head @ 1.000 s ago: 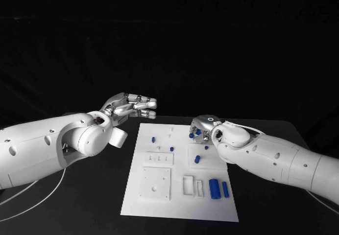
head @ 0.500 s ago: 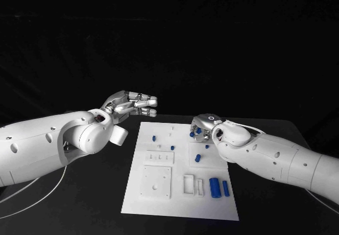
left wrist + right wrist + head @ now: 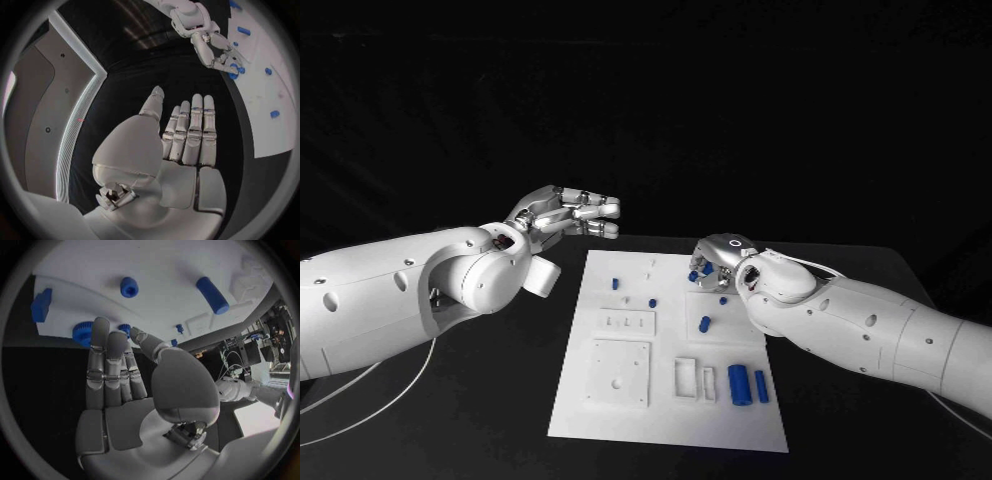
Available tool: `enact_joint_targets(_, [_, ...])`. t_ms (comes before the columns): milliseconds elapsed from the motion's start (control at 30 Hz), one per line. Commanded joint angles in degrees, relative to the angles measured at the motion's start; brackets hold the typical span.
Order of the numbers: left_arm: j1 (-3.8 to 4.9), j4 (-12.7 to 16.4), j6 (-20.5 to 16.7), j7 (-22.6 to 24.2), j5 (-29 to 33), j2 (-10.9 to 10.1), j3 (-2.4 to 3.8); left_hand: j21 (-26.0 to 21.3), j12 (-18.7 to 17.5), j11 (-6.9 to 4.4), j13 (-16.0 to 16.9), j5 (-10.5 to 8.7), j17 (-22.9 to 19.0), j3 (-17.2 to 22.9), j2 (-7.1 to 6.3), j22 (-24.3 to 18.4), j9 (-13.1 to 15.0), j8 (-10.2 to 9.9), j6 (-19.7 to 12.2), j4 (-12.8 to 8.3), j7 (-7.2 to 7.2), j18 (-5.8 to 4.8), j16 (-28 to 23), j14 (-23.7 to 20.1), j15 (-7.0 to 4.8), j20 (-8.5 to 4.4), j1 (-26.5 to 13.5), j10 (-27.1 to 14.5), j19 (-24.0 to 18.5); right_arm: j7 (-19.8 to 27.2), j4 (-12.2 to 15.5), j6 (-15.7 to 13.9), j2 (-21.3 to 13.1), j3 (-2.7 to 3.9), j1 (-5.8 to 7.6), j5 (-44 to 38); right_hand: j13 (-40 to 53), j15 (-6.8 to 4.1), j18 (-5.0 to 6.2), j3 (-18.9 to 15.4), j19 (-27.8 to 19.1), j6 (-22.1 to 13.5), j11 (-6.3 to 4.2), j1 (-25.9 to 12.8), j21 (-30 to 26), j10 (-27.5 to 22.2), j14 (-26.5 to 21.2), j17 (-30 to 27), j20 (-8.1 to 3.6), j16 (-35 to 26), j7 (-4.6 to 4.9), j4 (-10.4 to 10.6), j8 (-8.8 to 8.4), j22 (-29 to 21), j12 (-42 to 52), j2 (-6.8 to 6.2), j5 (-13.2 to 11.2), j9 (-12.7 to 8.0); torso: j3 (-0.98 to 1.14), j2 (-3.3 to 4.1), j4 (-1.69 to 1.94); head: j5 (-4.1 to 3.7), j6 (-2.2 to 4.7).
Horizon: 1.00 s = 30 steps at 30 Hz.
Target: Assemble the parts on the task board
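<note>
On my feed the right hand [image 3: 715, 262] hangs over the board's [image 3: 668, 410] far right edge, fingers bent toward the thumb, a small blue gear between their tips; in its wrist view the fingertips [image 3: 100, 326] sit just at a blue gear [image 3: 81, 333] by the board edge, and I cannot tell whether they touch it. On the near side of that hand lie a small round knob [image 3: 129, 287] and a short cylinder [image 3: 212, 294], both on the white plate. My left hand [image 3: 571, 213] is held up off the table, beyond the board's far left corner and well apart from the parts; its wrist view shows the fingers [image 3: 194, 131] extended flat together, holding nothing. Farther out, on the board's near right, two blue cylinders [image 3: 746, 384] lie side by side, with one small peg [image 3: 704, 323] toward the middle and two more pegs [image 3: 616, 284] on the far left part of the plate.
</note>
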Motion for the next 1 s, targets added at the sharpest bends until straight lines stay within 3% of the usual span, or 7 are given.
enact_joint_targets(33, [0.15, -0.1, 1.4, 0.8, -0.1, 0.2, 0.05, -0.3, -0.2, 0.04, 0.0, -0.15, -0.1, 0.2, -0.04, 0.0, 0.1, -0.2, -0.4, 0.1, -0.15, -0.14, -0.1, -0.3, 0.13, 0.37, -0.3, -0.3, 0.1, -0.6, 0.0, -1.9, 0.1, -0.01, -0.05, 0.4, 0.0, -0.37, 0.34, 0.1, 0.4, 0.4, -0.05, -0.5, -0.2, 0.4, -0.1, 0.1, -0.01, 0.2, 0.1, 0.3, -0.01, 0.1, -0.1, 0.01, 0.3, 0.1, 0.01, 0.0, -0.02, -0.01, 0.13])
enact_joint_targets(367, [0.14, -0.6, 1.9, 0.9, -0.1, 0.3, 0.03, -0.3, -0.2, 0.05, 0.0, -0.4, -0.1, 0.3, -0.05, 0.0, 0.1, -0.2, -0.4, 0.1, -0.13, -0.13, -0.1, -0.4, 0.15, 0.4, -0.2, -0.3, 0.1, -1.2, 0.0, -2.8, 0.4, -0.01, -0.08, 0.4, 0.0, -0.36, 0.34, 0.0, 0.6, 0.3, -0.01, -0.4, -0.6, 0.2, -0.1, 0.1, -0.02, 0.2, 0.12, 0.5, -0.02, 0.5, -0.1, -0.16, 0.2, 0.0, 0.03, 0.11, 0.09, -0.07, 0.22])
enact_joint_targets(1000, [0.2, -0.5, 2.0, 0.6, -0.1, 0.5, 0.03, -0.4, -0.2, 0.08, 0.0, -0.36, -0.1, 0.4, -0.03, 0.0, 0.1, -0.2, -0.5, 0.1, -0.12, -0.12, -0.1, -0.5, 0.17, 0.42, -0.1, -0.4, 0.1, -1.3, -1.8, 1.7, 1.7, -0.02, -0.12, 0.5, 0.0, -0.1, 0.45, -0.7, 0.8, -0.5, 0.31, -0.5, -1.8, -0.9, -0.1, 0.0, 0.25, 0.1, 0.33, 0.6, -0.04, 1.2, -0.1, -0.44, -0.2, -0.1, 0.04, 0.25, 0.01, 0.15, -0.11])
